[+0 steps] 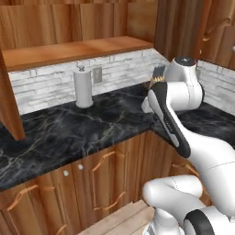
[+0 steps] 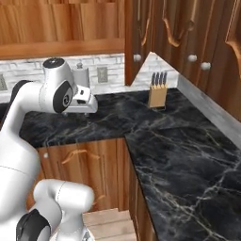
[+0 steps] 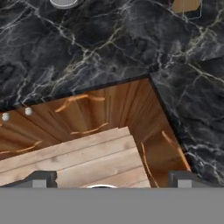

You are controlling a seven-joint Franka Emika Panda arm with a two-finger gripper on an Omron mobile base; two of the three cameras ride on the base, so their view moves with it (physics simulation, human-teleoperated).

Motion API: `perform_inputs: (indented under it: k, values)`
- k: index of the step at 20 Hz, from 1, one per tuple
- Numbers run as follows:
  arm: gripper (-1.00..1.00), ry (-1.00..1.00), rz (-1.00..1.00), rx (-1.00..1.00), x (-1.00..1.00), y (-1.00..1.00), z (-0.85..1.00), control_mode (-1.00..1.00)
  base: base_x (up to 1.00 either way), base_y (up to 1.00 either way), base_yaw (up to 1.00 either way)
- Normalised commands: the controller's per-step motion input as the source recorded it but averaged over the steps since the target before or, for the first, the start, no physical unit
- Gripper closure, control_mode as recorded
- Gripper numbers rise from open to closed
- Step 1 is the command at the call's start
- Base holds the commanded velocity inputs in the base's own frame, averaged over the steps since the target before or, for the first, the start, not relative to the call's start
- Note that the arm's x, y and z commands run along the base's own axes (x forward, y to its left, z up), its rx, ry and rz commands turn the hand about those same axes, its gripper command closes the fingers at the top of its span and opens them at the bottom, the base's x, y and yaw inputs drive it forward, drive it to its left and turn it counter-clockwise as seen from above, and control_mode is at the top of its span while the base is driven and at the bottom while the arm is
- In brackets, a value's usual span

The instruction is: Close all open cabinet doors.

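Observation:
An upper cabinet door (image 2: 137,42) of reddish-brown wood stands swung out from the corner, its round knob (image 2: 137,58) facing me; the same door shows as a dark panel (image 1: 181,27) behind the arm. Another wood panel (image 1: 10,101) juts out at the far left, apparently an open upper door. The upper doors (image 2: 197,37) along the right wall look shut. The lower doors (image 1: 103,183) under the counter are shut, and they appear from above in the hand view (image 3: 83,113). My gripper (image 2: 79,113) hangs over the floor in front of the counter's edge, pointing down, open and holding nothing (image 3: 112,180).
The black marble counter (image 1: 69,133) wraps round the corner. A paper towel roll (image 1: 83,87) and a wall outlet (image 1: 97,74) are at the back; a knife block (image 2: 157,94) stands in the corner. Light wood floor (image 3: 70,157) lies below.

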Motion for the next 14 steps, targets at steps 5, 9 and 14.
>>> perform_inputs:
  k: [5,9,14]
  values:
    - [-1.0,0.0,0.0,0.0,0.0,0.0,0.0,1.0,0.67,0.0,0.26]
    - [-1.0,0.0,0.0,0.0,0.0,0.0,0.0,1.0,0.58,0.0,0.32]
    - [-1.0,0.0,0.0,0.0,0.0,0.0,0.0,1.0,-0.11,0.0,0.29]
